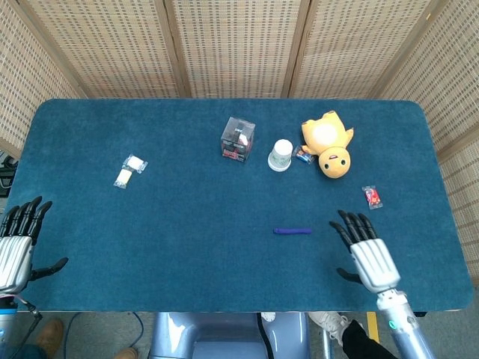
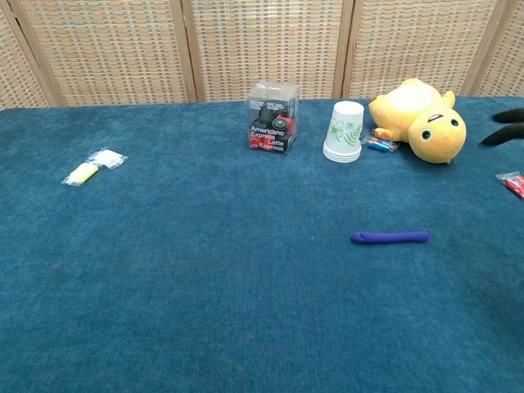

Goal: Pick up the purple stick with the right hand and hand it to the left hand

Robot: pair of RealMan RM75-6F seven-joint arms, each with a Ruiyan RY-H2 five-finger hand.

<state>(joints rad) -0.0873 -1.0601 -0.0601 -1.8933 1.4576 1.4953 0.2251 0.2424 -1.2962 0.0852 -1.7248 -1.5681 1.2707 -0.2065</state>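
Purple, slim plastic stick [image 1: 292,231] lies flat on the blue felt table [image 1: 187,224]; the right hand [image 1: 364,250] hovers just beside it, fingers spread, empty; the left hand [image 1: 18,243] spread, empty, well apart.

Matt blue cloth table [image 1: 187,247] — woven cane screens [image 1: 232,45] — plush duck [image 1: 329,146].

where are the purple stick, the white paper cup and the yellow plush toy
purple stick [image 1: 292,231], head view, middle of its length
white paper cup [image 2: 344,132], chest view, side wall
yellow plush toy [image 2: 438,134], chest view, its face
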